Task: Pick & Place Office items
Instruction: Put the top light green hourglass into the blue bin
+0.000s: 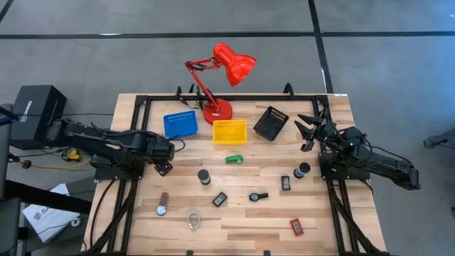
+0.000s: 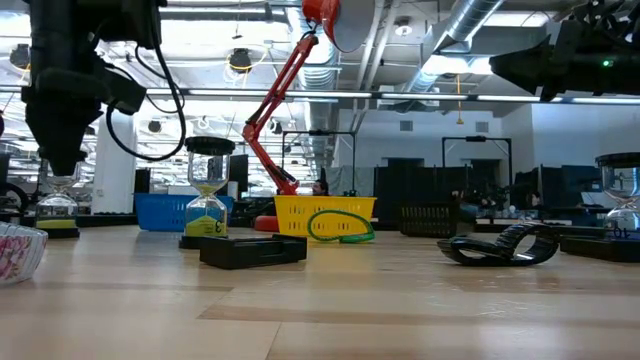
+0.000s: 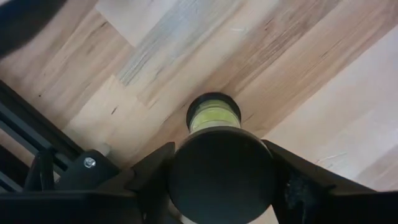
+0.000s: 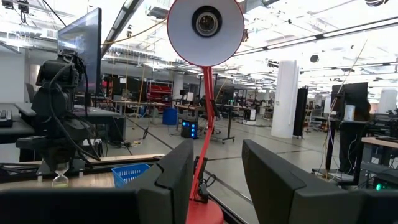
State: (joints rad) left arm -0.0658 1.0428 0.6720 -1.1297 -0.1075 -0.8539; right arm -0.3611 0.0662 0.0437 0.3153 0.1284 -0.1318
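My left gripper (image 1: 165, 163) (image 3: 217, 186) stands over the table's left part, shut on a small hourglass with black end caps (image 3: 213, 112) (image 2: 55, 200) (image 4: 60, 174). My right gripper (image 1: 311, 128) (image 4: 214, 180) hangs open and raised at the table's right far side, pointing toward the red lamp and touching nothing. Spread on the wood lie two more black-capped hourglasses (image 1: 204, 176) (image 1: 303, 169), a green stubby piece (image 1: 234, 158), two black gadgets (image 1: 219, 199) (image 1: 285, 183), a wristwatch (image 1: 162, 205), a clear ring (image 1: 193, 219) and a red rectangle (image 1: 296, 227). My left gripper has the hourglass by its upper black cap (image 3: 221, 177), pinched between the two fingers (image 3: 155, 177), which come from above pointing down. The hourglass stays upright below the fingers. Its lower cap (image 2: 55, 228) sits at table level; whether it rests there I cannot tell.
Along the far side stand a blue tray (image 1: 180, 124), a yellow tray (image 1: 229, 131), a tilted black tray (image 1: 270, 122) and the red desk lamp (image 1: 217, 110). Another small dark item (image 1: 258, 195) lies mid-table. Bare wood shows at the near left and near right corners.
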